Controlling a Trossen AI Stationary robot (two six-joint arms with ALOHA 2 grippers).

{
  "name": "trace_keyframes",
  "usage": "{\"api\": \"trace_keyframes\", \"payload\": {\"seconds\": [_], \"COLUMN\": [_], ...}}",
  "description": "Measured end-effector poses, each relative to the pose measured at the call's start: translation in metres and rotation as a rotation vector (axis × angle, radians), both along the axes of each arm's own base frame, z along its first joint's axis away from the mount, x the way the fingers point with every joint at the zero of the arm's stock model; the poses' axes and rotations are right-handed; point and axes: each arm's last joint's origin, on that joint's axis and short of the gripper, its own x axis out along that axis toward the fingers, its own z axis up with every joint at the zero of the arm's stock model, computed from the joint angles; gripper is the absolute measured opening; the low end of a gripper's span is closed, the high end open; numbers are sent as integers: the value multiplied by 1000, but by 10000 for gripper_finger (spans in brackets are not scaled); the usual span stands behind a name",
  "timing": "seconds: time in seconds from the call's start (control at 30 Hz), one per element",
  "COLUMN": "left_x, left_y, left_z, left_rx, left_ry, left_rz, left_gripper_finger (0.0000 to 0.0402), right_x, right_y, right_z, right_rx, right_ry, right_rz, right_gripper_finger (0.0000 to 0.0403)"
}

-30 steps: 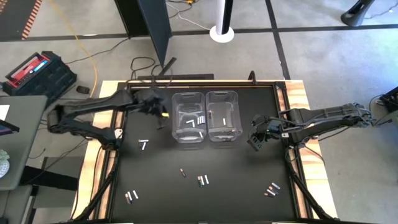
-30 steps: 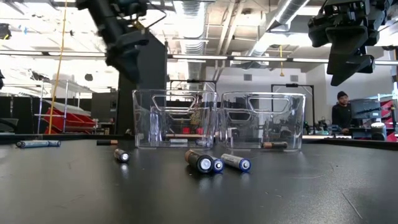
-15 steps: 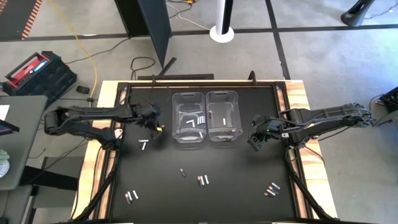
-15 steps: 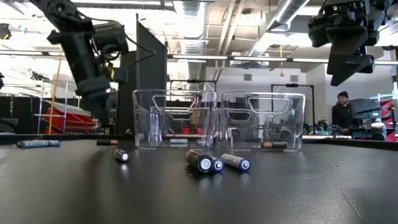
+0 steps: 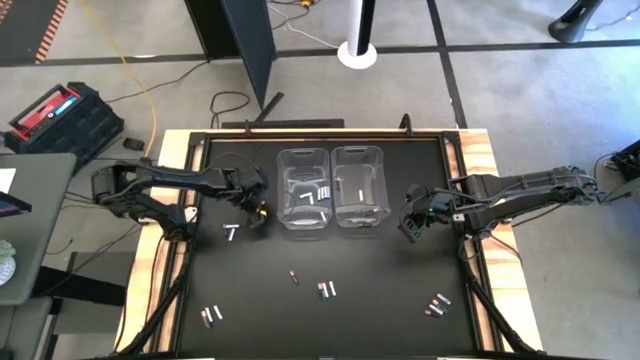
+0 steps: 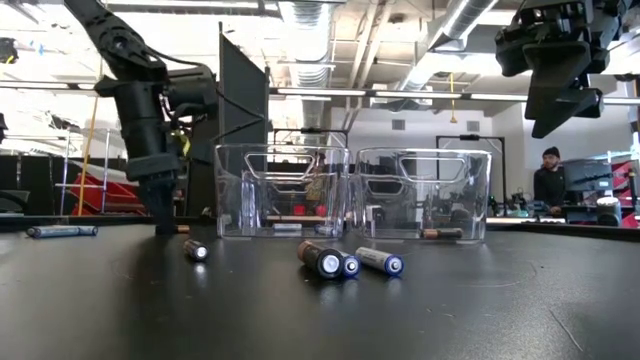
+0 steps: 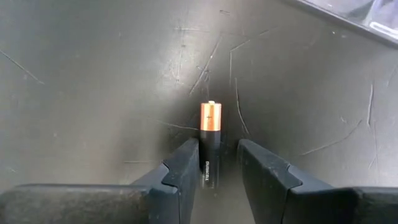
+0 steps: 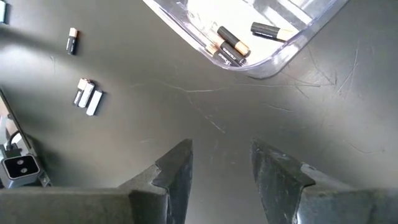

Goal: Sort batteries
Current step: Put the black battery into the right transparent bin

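We see the left end effector [image 7: 214, 163] lowered to the counter [image 7: 93, 93] at centre left, fingers released astride a copper-topped battery [image 7: 210, 143]. The right end effector [image 8: 221, 165] hangs released at centre right.

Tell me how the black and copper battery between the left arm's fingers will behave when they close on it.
The black and copper battery is a smooth cylinder lying flat on the table, so it will probably roll if one finger touches first. It looks rigid and should not deform. The left gripper straddles it, open, with small gaps either side, so a centred squeeze likely holds.
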Motion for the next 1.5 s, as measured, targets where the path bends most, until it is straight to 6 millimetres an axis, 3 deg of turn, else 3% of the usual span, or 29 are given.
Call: {"api": "trace_keyframes", "payload": {"seconds": [0.47, 1.27, 1.5], "left_x": [-7, -26, -28], "left_y": [8, -1, -2], "left_z": [10, 35, 64], "left_rx": [5, -31, -43], "left_ry": [-69, -95, -112], "left_rz": [9, 87, 104], "left_gripper_finger": [22, 32, 32], "right_x": [0, 0, 0], "right_y": [0, 0, 0], "right_z": [0, 0, 0], "right_rx": [3, -13, -13], "right_ry": [-1, -2, -2], "right_rz": [-5, 19, 19], "right_gripper_finger": [179, 179, 179]}}
